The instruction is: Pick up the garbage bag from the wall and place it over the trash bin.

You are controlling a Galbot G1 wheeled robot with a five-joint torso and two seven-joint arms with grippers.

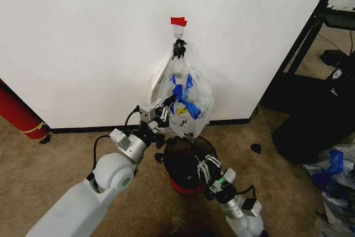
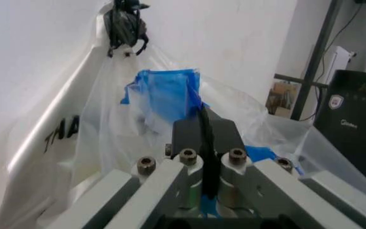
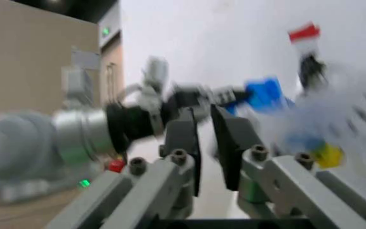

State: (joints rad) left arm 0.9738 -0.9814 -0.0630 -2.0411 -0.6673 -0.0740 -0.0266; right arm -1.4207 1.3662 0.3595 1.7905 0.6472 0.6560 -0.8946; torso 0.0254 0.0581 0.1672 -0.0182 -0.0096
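Pinching blue part of garbage bag [image 1: 186, 104] in left gripper [image 1: 165, 112], bag still on wall [image 1: 83, 37] hook; right gripper [image 1: 206, 167], fingers slightly parted, waiting above trash bin [image 1: 183, 165].

The garbage bag [image 1: 191, 104] (thin, see-through, with blue plastic inside) hangs from the wall [image 1: 83, 43] hook, right against the left gripper [image 1: 165, 112], whose fingers pinch its blue part. The trash bin [image 1: 186, 165] stands below it, under the right gripper [image 1: 204, 169].
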